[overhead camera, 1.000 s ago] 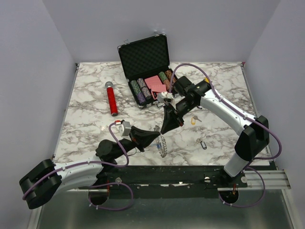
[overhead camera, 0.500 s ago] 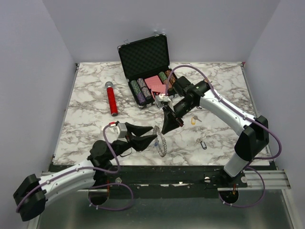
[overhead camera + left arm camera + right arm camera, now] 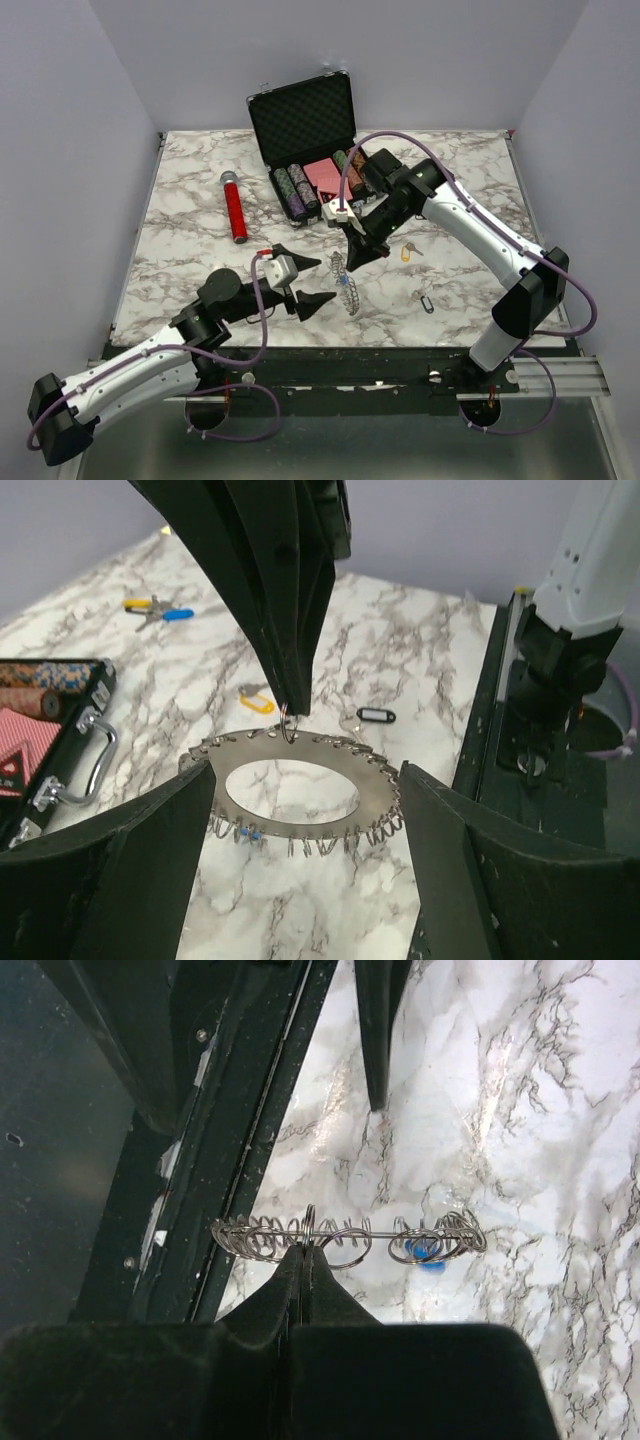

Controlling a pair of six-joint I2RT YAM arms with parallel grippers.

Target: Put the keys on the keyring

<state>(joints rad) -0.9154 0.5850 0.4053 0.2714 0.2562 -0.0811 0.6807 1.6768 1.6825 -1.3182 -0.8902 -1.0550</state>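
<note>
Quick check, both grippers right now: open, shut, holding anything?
Left gripper: open, holding nothing.
Right gripper: closed on the rim of the keyring.

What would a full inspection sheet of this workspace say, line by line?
Surface: marble table, white with dark veins.
Job's things: keyring held up by its rim; yellow-tagged key and black-tagged key lie loose on the table.
Clutter: poker chip case, open; red microphone.
Grippers: right gripper shut on the keyring; left gripper open, one finger on each side of it.
Cables: purple cables along both arms, apart from the keys.
Surroundings: plain walls; nothing else seen.
</note>
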